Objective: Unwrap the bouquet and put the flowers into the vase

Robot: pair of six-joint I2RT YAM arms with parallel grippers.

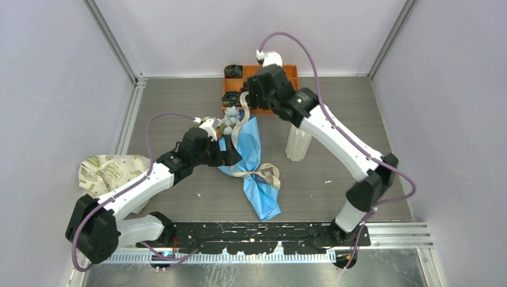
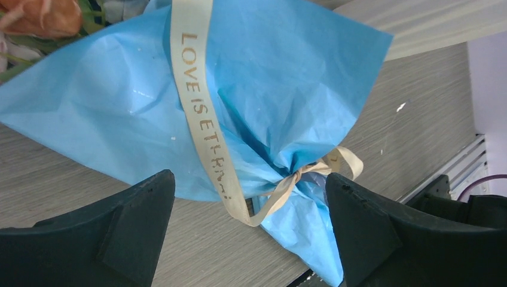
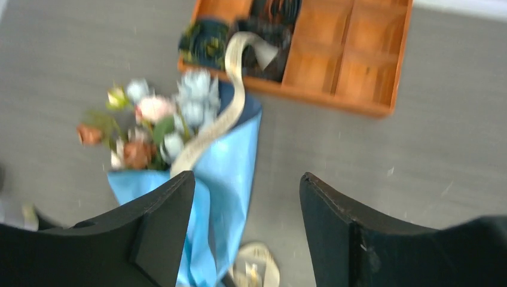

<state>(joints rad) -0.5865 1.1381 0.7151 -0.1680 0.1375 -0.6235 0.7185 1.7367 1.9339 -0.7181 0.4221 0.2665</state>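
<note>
— Where's the blue-paper-wrapped, ribbon-tied bouquet (image 1: 251, 161)?
— Flat on the table (image 1: 335, 191), left of the white ribbed vase (image 1: 298, 146), long axis near-to-far. Left jaws sit nearer it than right jaws; both apart, empty.

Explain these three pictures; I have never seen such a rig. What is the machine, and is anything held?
Two white-and-black robot arms are bolted at the near edge of a grey table. One picture looks down from above; the others come from a camera on each wrist. On the table: a bouquet of artificial flowers in blue paper with beige ribbon, a white ribbed vase, an orange compartment tray, a cream printed cloth bag. The left gripper and right gripper are open, holding nothing.
</note>
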